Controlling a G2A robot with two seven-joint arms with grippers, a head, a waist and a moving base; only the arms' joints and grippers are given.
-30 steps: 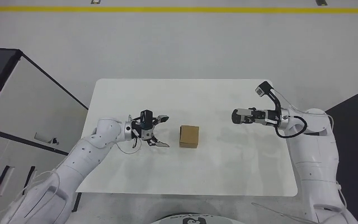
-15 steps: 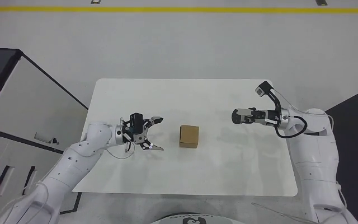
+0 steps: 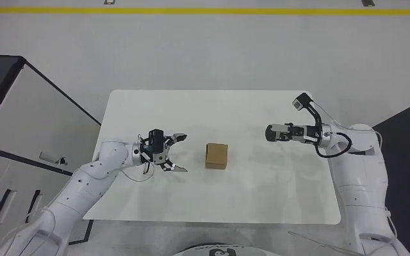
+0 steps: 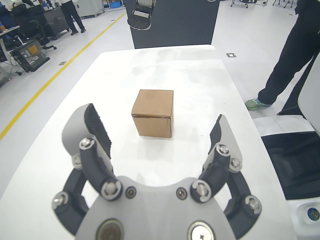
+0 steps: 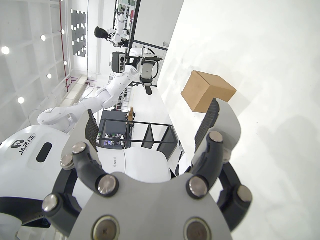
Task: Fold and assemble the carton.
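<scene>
We see the closed carton resting on the table, our left gripper spread wide near it and our right gripper open, well apart on its other side; a one-sided push could skid or tip it.

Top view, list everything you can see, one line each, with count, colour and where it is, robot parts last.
carton: 1, brown, closed, upright near the middle of the table, between the two grippers, touching neither.
table: 1, white, rounded corners, under the carton.
floor line: 1, yellow, on the floor beyond the table's far edge.
left gripper: 1, black and silver, open, over the table on the carton's left side, aimed at it.
right gripper: 1, black and silver, open, over the table on the carton's right side, farther from it than the left one.
</scene>
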